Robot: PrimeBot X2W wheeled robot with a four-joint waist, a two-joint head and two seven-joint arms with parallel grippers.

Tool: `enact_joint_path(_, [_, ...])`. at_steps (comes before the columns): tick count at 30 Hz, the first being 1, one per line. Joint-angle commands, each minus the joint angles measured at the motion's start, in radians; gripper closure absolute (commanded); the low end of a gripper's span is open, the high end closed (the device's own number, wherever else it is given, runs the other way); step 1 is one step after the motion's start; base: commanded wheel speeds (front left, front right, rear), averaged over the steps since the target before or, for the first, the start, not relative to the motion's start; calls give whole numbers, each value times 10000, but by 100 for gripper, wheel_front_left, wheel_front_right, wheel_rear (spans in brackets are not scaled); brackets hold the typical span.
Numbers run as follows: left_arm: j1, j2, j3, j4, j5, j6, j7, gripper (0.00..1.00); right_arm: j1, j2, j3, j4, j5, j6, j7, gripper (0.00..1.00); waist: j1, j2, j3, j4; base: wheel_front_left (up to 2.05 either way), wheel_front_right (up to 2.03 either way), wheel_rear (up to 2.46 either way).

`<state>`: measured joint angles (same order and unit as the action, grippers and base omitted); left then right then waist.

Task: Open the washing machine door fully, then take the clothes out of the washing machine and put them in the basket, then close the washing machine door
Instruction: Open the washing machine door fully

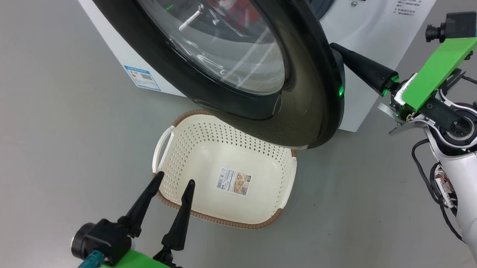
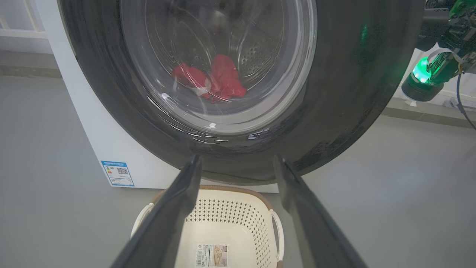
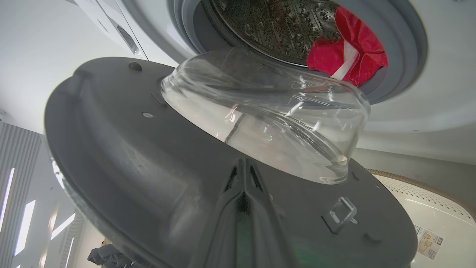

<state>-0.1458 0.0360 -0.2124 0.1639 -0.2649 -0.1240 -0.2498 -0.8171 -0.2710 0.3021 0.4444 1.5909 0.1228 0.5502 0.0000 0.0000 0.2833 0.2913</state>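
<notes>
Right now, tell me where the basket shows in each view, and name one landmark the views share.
Head view: the basket sits at centre, its far end under the door's lower edge.
Left wrist view: bottom centre, between the fingers of the left gripper.
Right wrist view: lower right corner, cut off by the frame.
Shared landmark: the washing machine door, bordering the basket in all three.

I see a smooth grey floor (image 1: 37,148) with soft glare, a white wall (image 2: 15,41) above a grey skirting strip (image 2: 29,70), and, on the right wrist view, bright light strips (image 3: 22,227) beside pale ribbed panelling (image 3: 18,149).
</notes>
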Motion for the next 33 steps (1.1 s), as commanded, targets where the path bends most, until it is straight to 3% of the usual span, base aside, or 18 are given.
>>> enact_joint_path(1, [38, 143, 370, -265, 37, -59, -120, 0, 255, 104, -44, -214, -146, 79, -125, 100, 0, 0, -28, -20, 0, 0, 0])
enact_joint_path(3, [52, 143, 387, -257, 42, -61, -120, 0, 320, 71, -112, -187, -191, 79, -255, 95, 0, 0, -62, -38, 0, 0, 0])
enact_joint_path(5, [65, 143, 412, -236, 52, -62, -120, 0, 423, 32, -177, -181, -219, 79, -372, 74, 0, 0, -106, -71, 0, 0, 0])
enact_joint_path(6, [65, 143, 432, -221, 57, -62, -120, 0, 481, 9, -207, -168, -239, 79, -438, 52, 0, 0, -124, -92, 0, 0, 0])
enact_joint_path(7, [70, 143, 460, -205, 59, -63, -120, 0, 552, -8, -215, -168, -262, 79, -486, 7, 0, 0, -149, -120, 0, 0, 0])
enact_joint_path(8, [83, 143, 497, -190, 63, -63, -120, 0, 633, -17, -211, -179, -280, 79, -521, 0, 0, 0, -183, -161, 0, 0, 0])
enact_joint_path(33, [555, 143, 1061, 94, 325, -66, -120, 0, 3560, -144, -380, -55, -262, 79, -1460, 0, 0, 0, -1017, -1211, 0, 0, 0])
